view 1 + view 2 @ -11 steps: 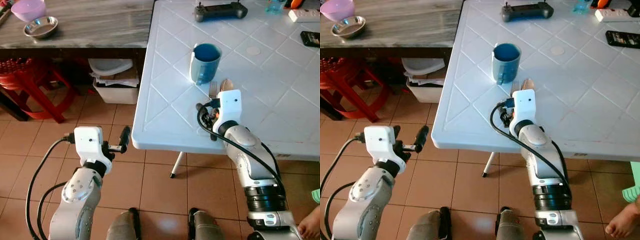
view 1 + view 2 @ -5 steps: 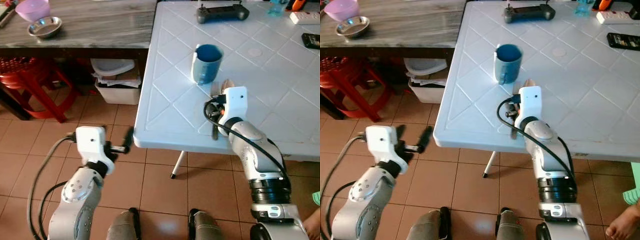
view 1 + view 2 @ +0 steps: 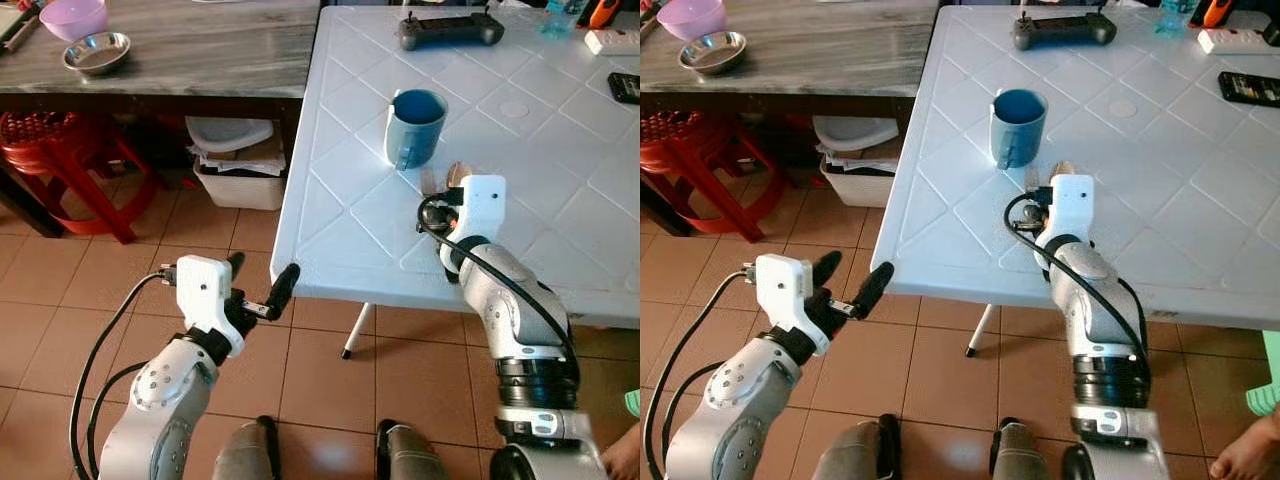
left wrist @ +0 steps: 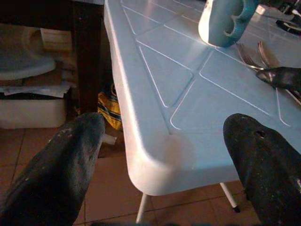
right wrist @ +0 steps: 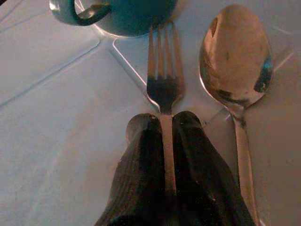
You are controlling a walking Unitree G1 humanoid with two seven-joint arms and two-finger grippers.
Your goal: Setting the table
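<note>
Right wrist view: my right gripper (image 5: 168,123) has its fingers (image 5: 141,155) pinched on the fork (image 5: 165,75) handle, tines pointing at the blue mug (image 3: 414,127), spoon (image 5: 235,56) lying just beside. I judge the fork light, stiff and slick, so a hold on the flat handle suits it. My left gripper (image 3: 258,296) hangs splayed off the tabletop (image 3: 340,210) corner. The white plastic looks smooth. Beyond lie tiled floor (image 3: 90,290) and a red stool (image 3: 60,165).

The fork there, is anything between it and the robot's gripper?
No. The right gripper is shut on the fork by its handle on the white table. A spoon lies beside it and a blue mug beyond its tines.
</note>
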